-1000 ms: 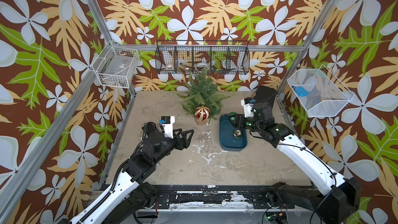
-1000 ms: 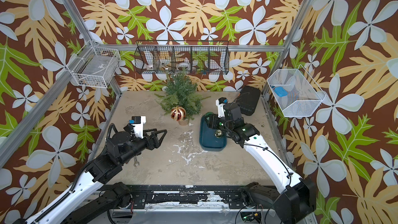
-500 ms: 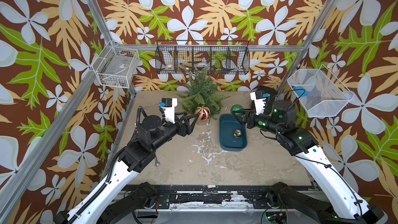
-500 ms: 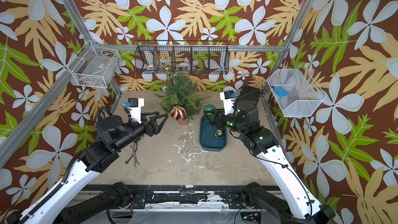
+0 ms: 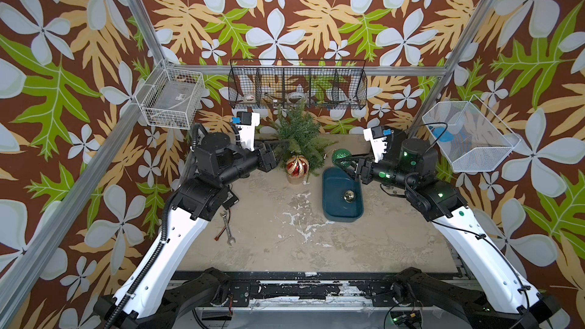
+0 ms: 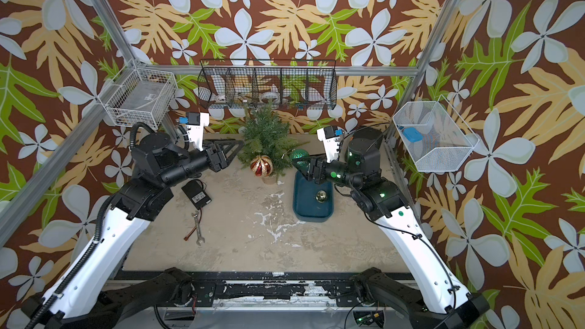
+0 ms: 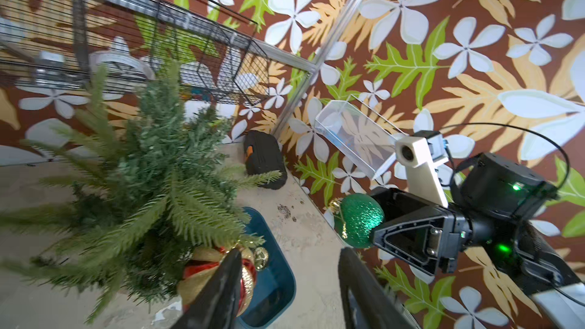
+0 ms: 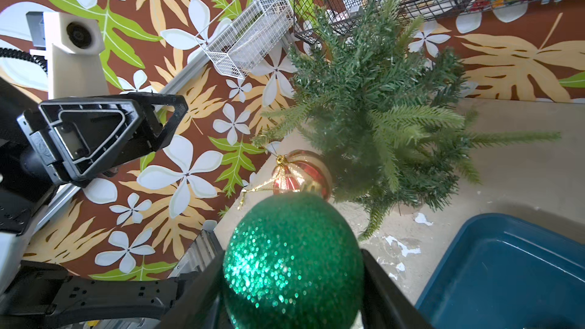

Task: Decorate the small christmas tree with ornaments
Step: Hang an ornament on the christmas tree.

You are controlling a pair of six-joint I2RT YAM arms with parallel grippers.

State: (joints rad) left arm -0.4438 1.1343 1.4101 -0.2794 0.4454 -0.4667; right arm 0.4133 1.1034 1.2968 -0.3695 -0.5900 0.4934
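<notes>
Green bauble (image 5: 342, 155) is clamped in the right claw (image 5: 343, 162), just right of the tree (image 5: 299, 134) at the back of the worktop (image 5: 285, 248), branch tips (image 5: 329, 144) lying leftward of it; left claw (image 7: 289, 251) is seen part-open, empty, on the tree's other side.

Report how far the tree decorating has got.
Done: the red-and-gold striped round bauble looks hung low on the small green needled christmas tree. In hand: the right end effector is shut on the green glitter bauble, beside the tree. To do: that bauble, plus the small shiny gold bauble lying in the teal plastic tray. The left end effector is open and empty.
</notes>
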